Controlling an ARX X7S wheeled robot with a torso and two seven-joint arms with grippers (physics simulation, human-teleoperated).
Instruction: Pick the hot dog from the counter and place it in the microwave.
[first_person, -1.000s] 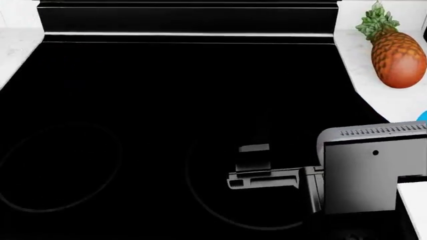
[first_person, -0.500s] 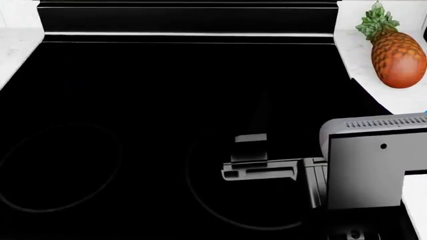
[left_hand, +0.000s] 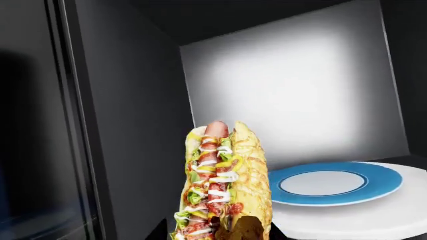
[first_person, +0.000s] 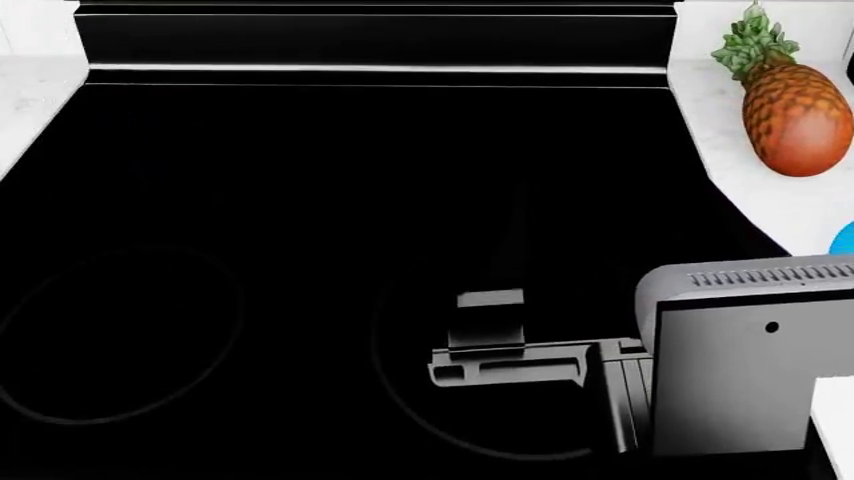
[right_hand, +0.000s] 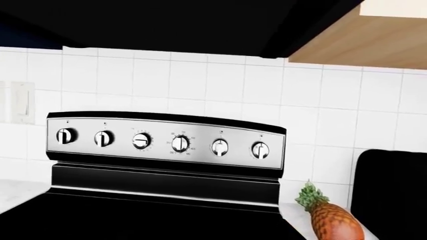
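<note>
partly cropped hot dog (left_hand: 223, 187), claw unseen

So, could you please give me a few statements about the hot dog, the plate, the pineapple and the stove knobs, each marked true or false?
1. The hot dog is lying flat on the blue-rimmed plate. False: in the left wrist view it stands upright beside the plate, not on it.
2. The plate carries no food. True.
3. The pineapple sits on the black stovetop. False: it lies on the white counter to the stovetop's right.
4. The stove panel shows six knobs. True.
5. The right gripper hangs over the stovetop. True.
6. The hot dog is plain, without toppings. False: it carries green, white and red toppings.
</note>
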